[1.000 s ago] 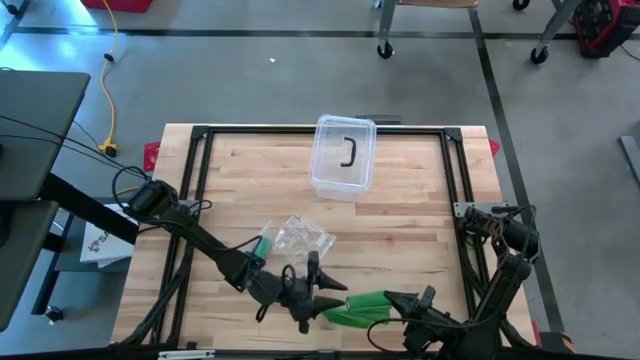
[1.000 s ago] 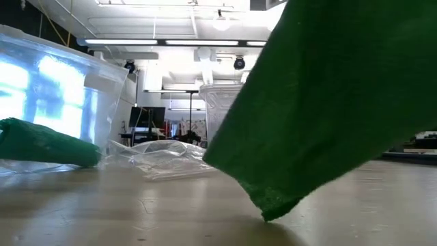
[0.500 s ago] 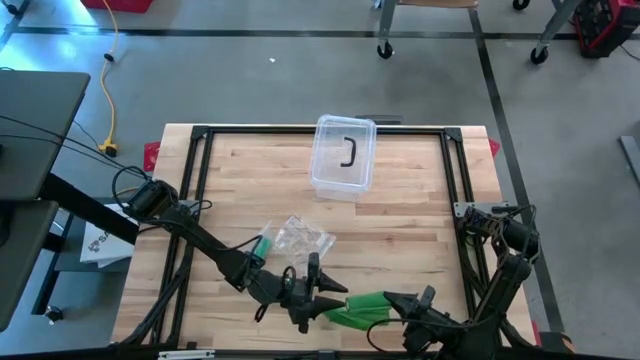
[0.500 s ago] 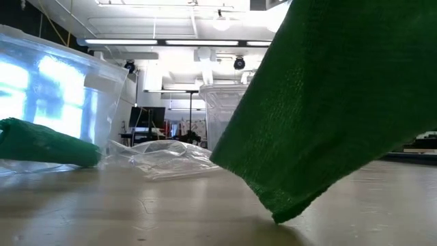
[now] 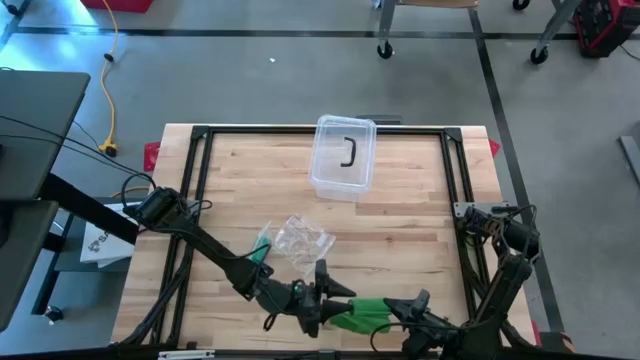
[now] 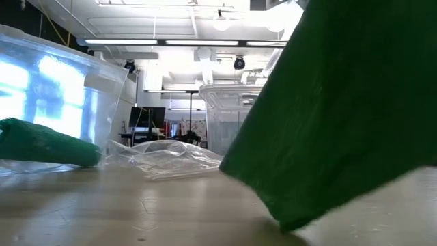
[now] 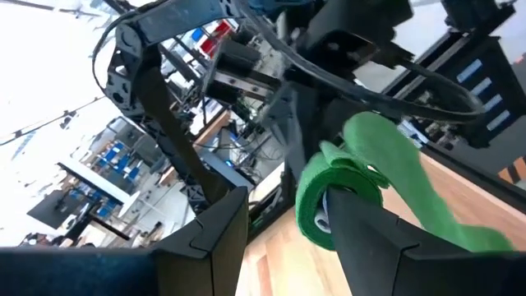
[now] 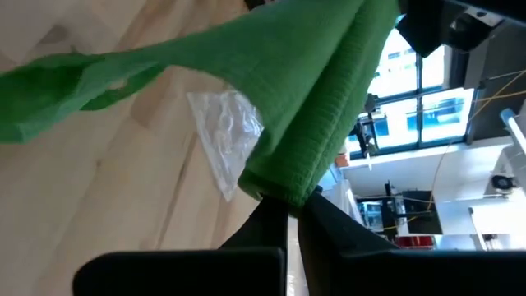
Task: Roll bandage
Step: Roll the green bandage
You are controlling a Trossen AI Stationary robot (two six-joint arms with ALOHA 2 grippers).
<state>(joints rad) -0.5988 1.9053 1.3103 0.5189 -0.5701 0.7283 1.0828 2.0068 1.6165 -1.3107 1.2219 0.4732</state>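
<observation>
A green bandage (image 5: pixel 365 313) stretches between my two grippers near the table's near edge. In the low view it hangs as a wide green sheet (image 6: pixel 341 116). My left gripper (image 5: pixel 335 297) stands at its left end, fingers apart, with the bandage coiled on one finger. My right gripper (image 5: pixel 395 303) is shut on its right end. A second green roll (image 5: pixel 262 245) lies in clear plastic farther left on the table. My left gripper (image 7: pixel 283 197) has the bandage wound in a loop (image 7: pixel 333 177) around the tip of one finger; the other finger (image 7: pixel 218 230) stands clear of it. The fingers point level, from the table's left. From the loop the strip runs on toward the right gripper. My right gripper (image 8: pixel 286 205) pinches the bandage's bunched end (image 8: pixel 283 185) between its two shut fingers, in several layers. It comes from the table's right, slanting a little downward. The strip leads away toward the left gripper, and its lowest corner (image 6: pixel 290 222) hangs down to about the table top.
A crumpled clear wrapper (image 5: pixel 302 238) lies just beyond the left gripper. A clear plastic box (image 5: pixel 344 155) with a dark hook-shaped piece inside stands at the far middle. A black frame (image 5: pixel 195 180) borders the wooden table. Bare wood lies between the box and the grippers.
My left gripper has gone toward the near edge and the right gripper, rolling about its own axis with the bandage on its finger. The green span between the grippers has grown shorter. In the low view the hanging sheet has shifted to the right.
</observation>
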